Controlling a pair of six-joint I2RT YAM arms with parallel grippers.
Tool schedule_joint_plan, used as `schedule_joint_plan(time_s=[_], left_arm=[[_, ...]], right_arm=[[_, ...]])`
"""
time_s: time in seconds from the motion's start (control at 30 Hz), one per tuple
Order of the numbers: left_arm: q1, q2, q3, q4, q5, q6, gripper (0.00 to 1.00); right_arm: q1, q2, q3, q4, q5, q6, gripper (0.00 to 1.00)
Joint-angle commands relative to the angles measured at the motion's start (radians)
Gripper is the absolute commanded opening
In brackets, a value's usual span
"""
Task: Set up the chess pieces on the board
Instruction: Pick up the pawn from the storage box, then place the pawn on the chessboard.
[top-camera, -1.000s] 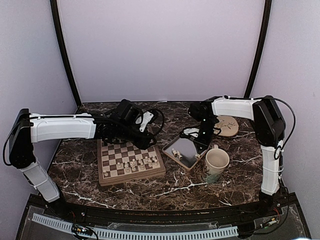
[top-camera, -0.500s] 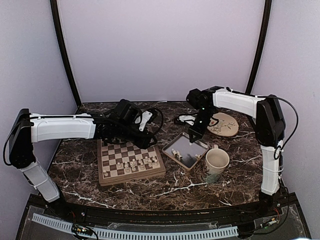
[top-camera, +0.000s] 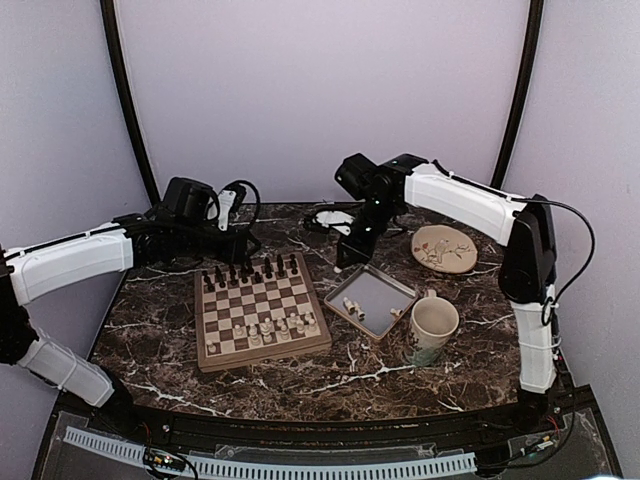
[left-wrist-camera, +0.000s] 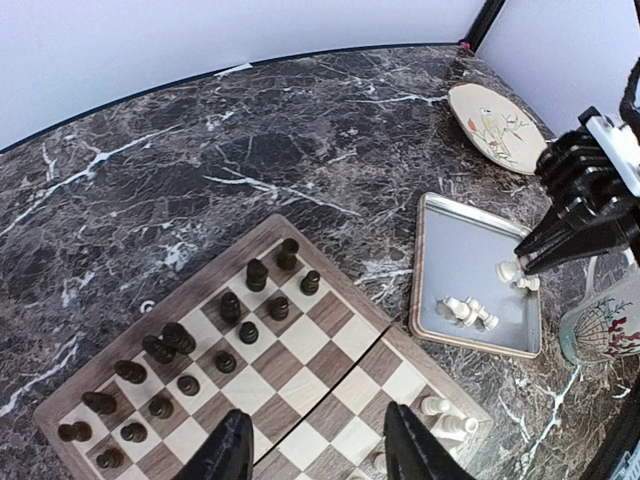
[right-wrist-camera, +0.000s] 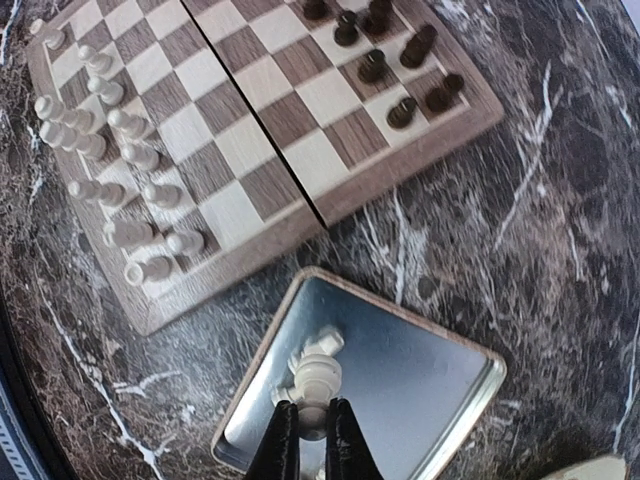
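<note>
The right end effector (right-wrist-camera: 312, 410) is pinching one cream chess piece (right-wrist-camera: 316, 376) between nearly closed fingers, hovering over the grey tray (right-wrist-camera: 440, 400) beside the board (right-wrist-camera: 250, 120). The left end effector (left-wrist-camera: 318, 445) is hanging about half open and empty above the board. The pinch seems to be catching only the piece's end, so I judge it is risking a twist or slip in transit, or toppling the crowded cream chessmen (right-wrist-camera: 100, 130) when lowering.

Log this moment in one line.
right hand: shut on white chess piece over tray | left hand: open over board | tray: other pieces inside
</note>
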Motion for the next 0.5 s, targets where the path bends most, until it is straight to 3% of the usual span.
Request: schedule_joint_plan(time_s=[0.0,0.2,0.47], left_arm=[[0.032,-0.075,-0.04,-0.063,-0.025,-0.008,0.47],[0.043,-0.12,-0.067,-0.077,-0.048,-0.019,0.47],[0.048,-0.12,-0.094,-0.064,-0.046,-0.023,0.48]], right_arm=[[0.066,0.106,0.121,0.012,0.023,-0.013,0.04],[0.133,0.231,0.247,0.018,0.021,-0.009,0.05],[0.155,0.317,0.295,0.023,-0.025,0.01,0.06]])
